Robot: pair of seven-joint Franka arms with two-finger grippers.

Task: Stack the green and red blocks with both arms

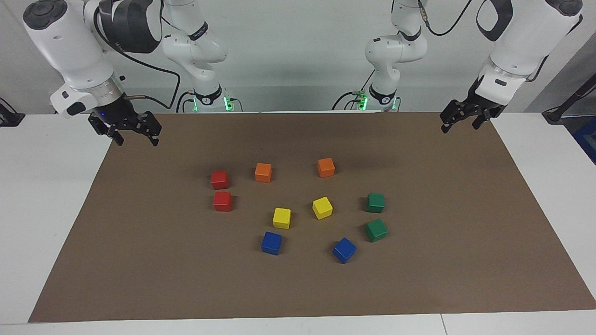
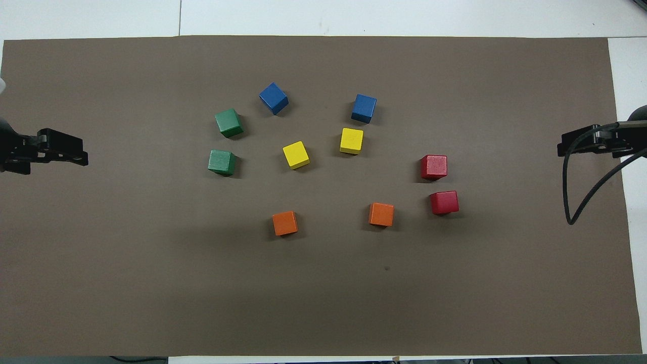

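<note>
Two green blocks lie close together on the brown mat toward the left arm's end; they also show in the overhead view. Two red blocks lie close together toward the right arm's end, and show in the overhead view. All stand singly on the mat. My left gripper hangs open and empty over the mat's edge at its own end. My right gripper hangs open and empty over the mat's edge at its end.
Between the green and red pairs lie two orange cubes nearest the robots, two yellow cubes in the middle, and two blue cubes farthest. The brown mat covers a white table.
</note>
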